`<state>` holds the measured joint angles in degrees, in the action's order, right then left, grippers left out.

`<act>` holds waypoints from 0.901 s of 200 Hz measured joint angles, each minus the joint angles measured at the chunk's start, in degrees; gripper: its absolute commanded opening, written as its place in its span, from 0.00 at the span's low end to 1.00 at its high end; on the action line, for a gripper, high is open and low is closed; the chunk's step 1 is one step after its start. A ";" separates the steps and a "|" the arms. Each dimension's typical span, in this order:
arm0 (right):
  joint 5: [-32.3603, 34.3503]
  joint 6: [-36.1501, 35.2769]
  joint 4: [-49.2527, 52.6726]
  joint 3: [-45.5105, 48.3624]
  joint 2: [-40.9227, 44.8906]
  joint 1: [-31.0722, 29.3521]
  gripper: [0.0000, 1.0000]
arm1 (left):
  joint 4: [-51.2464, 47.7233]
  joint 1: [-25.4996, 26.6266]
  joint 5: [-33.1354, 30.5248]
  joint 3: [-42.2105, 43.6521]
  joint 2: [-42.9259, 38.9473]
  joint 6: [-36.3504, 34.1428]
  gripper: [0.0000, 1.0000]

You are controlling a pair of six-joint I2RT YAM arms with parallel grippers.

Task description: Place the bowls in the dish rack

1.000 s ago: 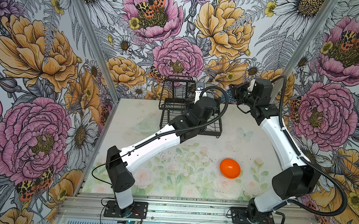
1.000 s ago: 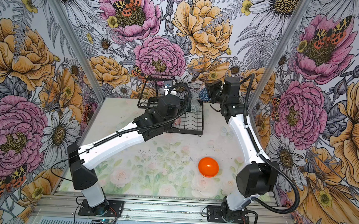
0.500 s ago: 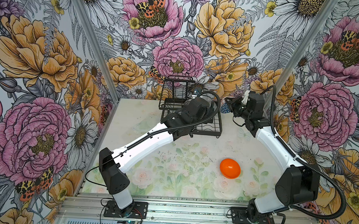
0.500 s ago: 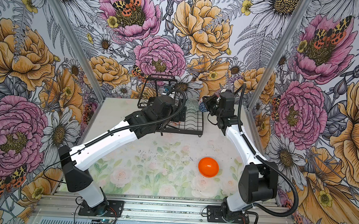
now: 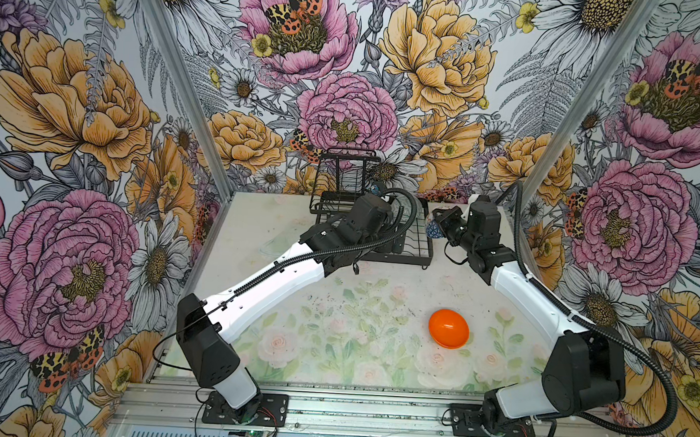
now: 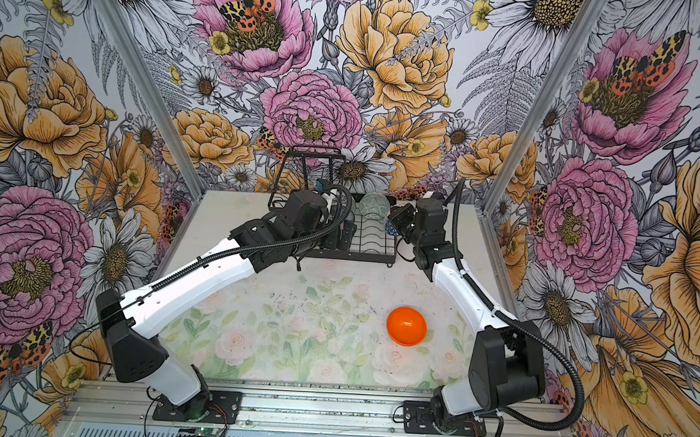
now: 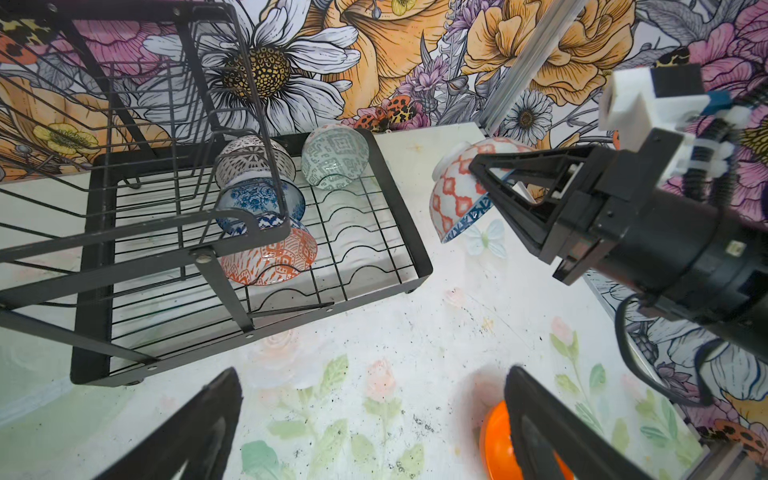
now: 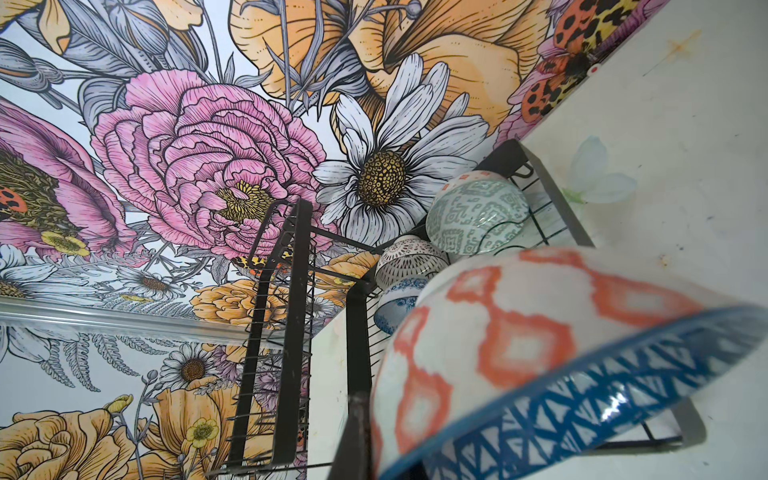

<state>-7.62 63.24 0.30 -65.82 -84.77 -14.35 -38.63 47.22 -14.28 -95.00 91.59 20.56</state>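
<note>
Four of six bowls were found loaded on the dish rack [image 7: 417, 241], with a fifth held beside it.

On the rack's base were stood the dark-and-white bowl [image 7: 253, 160], the blue-speckled bowl [image 7: 259, 201] and the orange-white bowl [image 7: 270, 257] in a row, with the grey-green bowl [image 7: 334, 158] alongside. The blue-rimmed bowl [image 7: 453, 195] with orange diamonds was gripped by its rim in the closed right gripper [image 7: 482, 174], tilted just beside the rack's side edge and not yet over it. The plain orange bowl [image 5: 448, 328] was left on the table [image 5: 311, 342], well apart from the rack. The left gripper [image 7: 372, 374] was held wide and empty near the rack's front edge. Two placements were judged to remain.
</note>
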 measured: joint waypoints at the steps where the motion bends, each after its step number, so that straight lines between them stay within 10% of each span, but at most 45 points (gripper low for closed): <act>1: 0.20 0.00 -0.09 0.00 -0.04 -0.04 0.00 | 0.00 -0.07 0.07 0.04 0.00 -0.02 0.99; 180: 2.49 0.11 -10.08 -14.47 -26.95 -2.99 0.00 | -2.27 -8.55 11.39 0.59 0.63 -0.61 0.99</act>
<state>-5.13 63.35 -9.78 -80.29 -111.72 -17.34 -40.91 38.68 -2.90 -94.41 92.23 19.94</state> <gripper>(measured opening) 0.081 0.986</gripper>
